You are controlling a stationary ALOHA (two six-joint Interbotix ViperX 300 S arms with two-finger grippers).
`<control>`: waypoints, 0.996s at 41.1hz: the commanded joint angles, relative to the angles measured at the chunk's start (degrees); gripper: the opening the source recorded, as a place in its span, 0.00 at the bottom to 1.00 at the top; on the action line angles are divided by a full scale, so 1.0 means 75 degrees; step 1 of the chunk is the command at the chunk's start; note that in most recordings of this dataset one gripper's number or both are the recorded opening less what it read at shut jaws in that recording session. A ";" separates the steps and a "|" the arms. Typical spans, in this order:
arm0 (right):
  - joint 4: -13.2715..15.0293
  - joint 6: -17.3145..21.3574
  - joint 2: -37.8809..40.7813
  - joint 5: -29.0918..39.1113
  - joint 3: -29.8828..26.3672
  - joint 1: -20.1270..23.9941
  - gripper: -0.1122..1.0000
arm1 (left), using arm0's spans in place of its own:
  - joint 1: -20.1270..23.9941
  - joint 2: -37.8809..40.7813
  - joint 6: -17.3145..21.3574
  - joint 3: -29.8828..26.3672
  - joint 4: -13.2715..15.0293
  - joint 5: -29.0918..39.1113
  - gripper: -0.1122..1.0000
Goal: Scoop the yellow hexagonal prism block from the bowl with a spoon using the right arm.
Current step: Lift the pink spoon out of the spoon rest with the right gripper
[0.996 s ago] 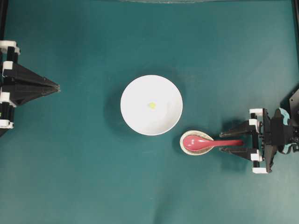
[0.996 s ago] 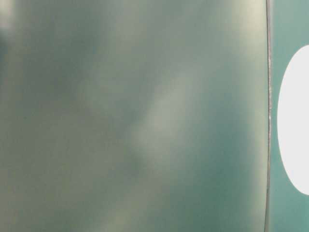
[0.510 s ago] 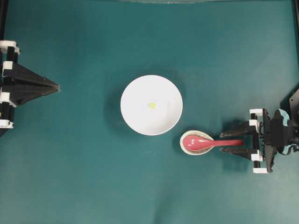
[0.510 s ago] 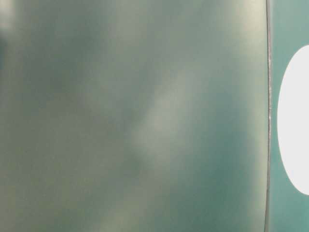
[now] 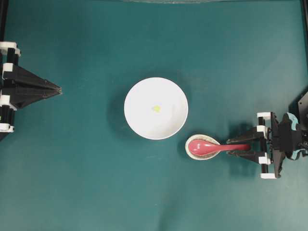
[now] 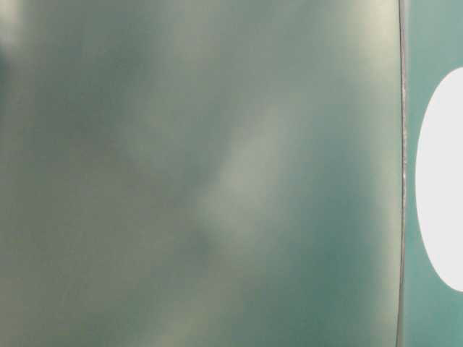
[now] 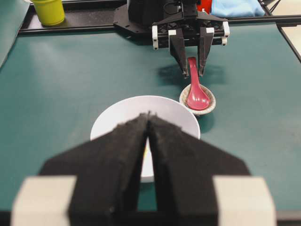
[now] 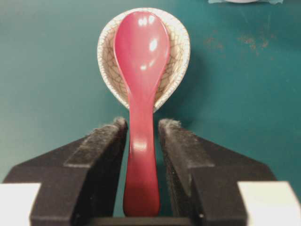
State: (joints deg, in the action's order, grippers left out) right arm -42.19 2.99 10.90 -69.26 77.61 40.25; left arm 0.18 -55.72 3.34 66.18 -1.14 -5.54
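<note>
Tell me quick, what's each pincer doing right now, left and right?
Left pincer: shut, holding nothing.
Right pincer: open, fingers either side of the spoon handle with narrow gaps, not gripping it yet.

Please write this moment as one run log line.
right gripper: astride spoon handle, small gaps | spoon: on rest | block: in bowl

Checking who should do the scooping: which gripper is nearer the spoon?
Right. The right gripper straddles the spoon handle, with slim gaps either side; the left gripper sits shut at the far table edge, beyond the bowl.
</note>
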 commanded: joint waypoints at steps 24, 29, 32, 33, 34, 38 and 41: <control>0.0023 -0.0012 -0.0082 -0.0023 -0.0035 0.0047 0.34 | 0.0000 0.0059 0.0012 -0.0082 -0.0023 -0.0094 0.17; 0.0023 -0.0012 -0.0082 -0.0023 -0.0035 0.0047 0.32 | 0.0000 0.0059 0.0012 -0.0082 -0.0023 -0.0094 0.17; 0.0023 -0.0012 -0.0082 -0.0035 -0.0035 0.0035 0.32 | 0.0000 0.0047 0.0012 -0.0082 -0.0023 -0.0094 0.17; 0.0023 -0.0012 -0.0094 -0.0047 -0.0035 0.0035 0.32 | 0.0000 0.0047 0.0012 -0.0082 -0.0023 -0.0094 0.17; 0.0023 -0.0012 -0.0094 -0.0059 -0.0047 0.0035 0.32 | 0.0000 0.0047 0.0012 -0.0082 -0.0023 -0.0094 0.17; 0.0023 -0.0012 -0.0164 -0.0059 -0.0035 0.0035 0.32 | 0.0000 0.0012 0.0012 -0.0094 -0.0023 -0.0094 0.17; 0.0023 -0.0012 -0.0305 -0.0082 -0.0023 0.0012 0.32 | 0.0000 0.0012 0.0012 -0.0094 -0.0023 -0.0094 0.17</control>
State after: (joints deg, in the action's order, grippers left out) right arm -42.10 2.99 10.55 -69.26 77.52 40.25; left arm 0.09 -55.81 3.34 66.18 -1.14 -5.63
